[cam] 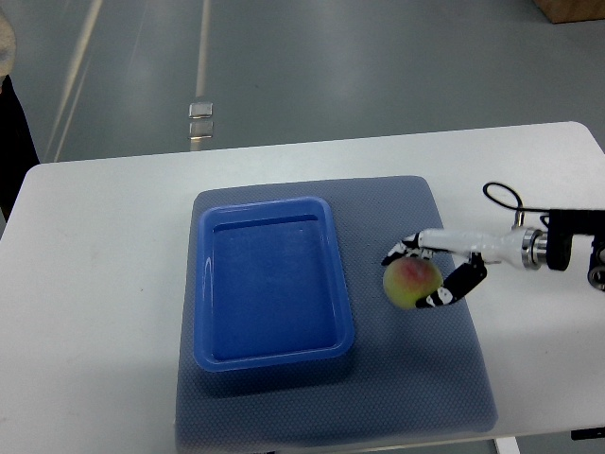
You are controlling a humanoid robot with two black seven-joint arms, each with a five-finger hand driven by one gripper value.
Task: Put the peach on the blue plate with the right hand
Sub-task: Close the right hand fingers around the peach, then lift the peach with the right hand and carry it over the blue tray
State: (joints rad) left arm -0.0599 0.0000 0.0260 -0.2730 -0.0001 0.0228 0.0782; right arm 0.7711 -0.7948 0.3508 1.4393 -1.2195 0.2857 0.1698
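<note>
Robot hand (437, 270) around peach (411, 282)

No readable text, label, brand, number or sign anywhere in top view — blue plate (272, 284), grey mat (425, 312), white table (95, 284), peach (411, 282) and right hand (437, 274) all bear no legible print.

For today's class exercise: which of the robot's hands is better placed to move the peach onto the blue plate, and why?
The right hand: its fingers already curl around the peach, just right of the blue plate. No left arm shows.
</note>
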